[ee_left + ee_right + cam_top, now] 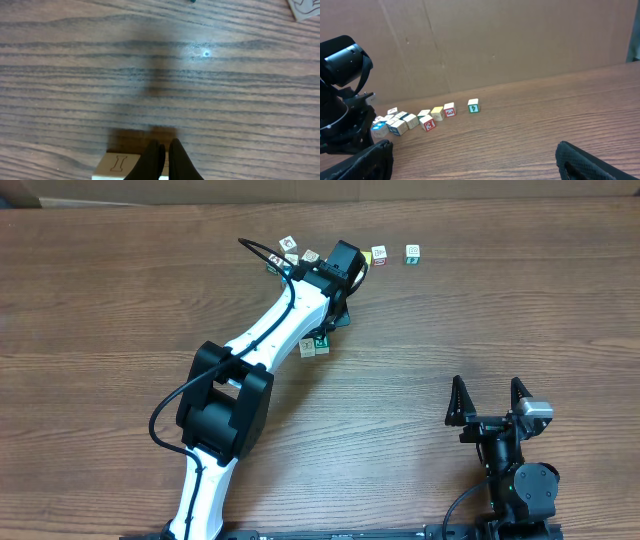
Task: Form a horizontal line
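Observation:
The horizontal line shows as a short row at the far middle of the table: a green-faced cube point(412, 253) point(473, 105), a red-and-white cube point(379, 254) point(449, 110) and a yellow cube point(437, 113). From overhead my left arm partly hides the yellow one. My left gripper point(350, 272) point(162, 146) hangs well in front and to the left of the row, pointing down and shut with nothing between its fingers. A pale cube with the letter I point(119, 164) lies against those fingers, partly hidden by them. My right gripper point(490, 395) point(480, 167) stands open near the front right, far from the cubes.
An irregular cluster of small cubes point(291, 254) point(395, 122) lies left of the left gripper. Two more cubes point(314, 345) sit beside the left arm's forearm. A cardboard wall point(495, 45) closes the far edge. Another cube's corner point(304, 8) shows in the left wrist view.

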{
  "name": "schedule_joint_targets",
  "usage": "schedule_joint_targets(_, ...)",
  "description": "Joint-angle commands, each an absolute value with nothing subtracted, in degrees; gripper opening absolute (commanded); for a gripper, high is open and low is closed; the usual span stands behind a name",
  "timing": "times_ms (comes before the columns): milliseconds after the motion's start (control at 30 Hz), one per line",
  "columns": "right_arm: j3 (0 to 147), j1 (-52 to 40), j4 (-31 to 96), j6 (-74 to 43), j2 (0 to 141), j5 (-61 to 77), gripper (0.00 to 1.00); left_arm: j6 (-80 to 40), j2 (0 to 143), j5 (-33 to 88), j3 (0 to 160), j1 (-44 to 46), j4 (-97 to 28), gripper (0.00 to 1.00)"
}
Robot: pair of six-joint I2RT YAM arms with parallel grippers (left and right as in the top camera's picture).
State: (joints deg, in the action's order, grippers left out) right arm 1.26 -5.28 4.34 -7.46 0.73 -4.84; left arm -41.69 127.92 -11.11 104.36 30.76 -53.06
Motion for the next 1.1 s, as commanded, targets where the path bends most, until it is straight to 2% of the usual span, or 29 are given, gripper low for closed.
schedule_joint_targets(0,0.45,-5.13,4.14,-7.2,0.16,-4.82,1.0,-43.35,127.46,-10.87,103.88,31.48,-54.13,0.04)
schedule_joint_targets(500,0.45,-5.13,4.14,-7.2,0.16,-4.82,1.0,-44.01,127.46,-9.8,103.88,32.27,-56.12,0.04)
schedule_joint_targets(1067,0.45,-5.13,4.14,-7.2,0.16,-4.82,1.0,-44.97,127.83,-13.93,103.88,32.27,-54.54,0.04)
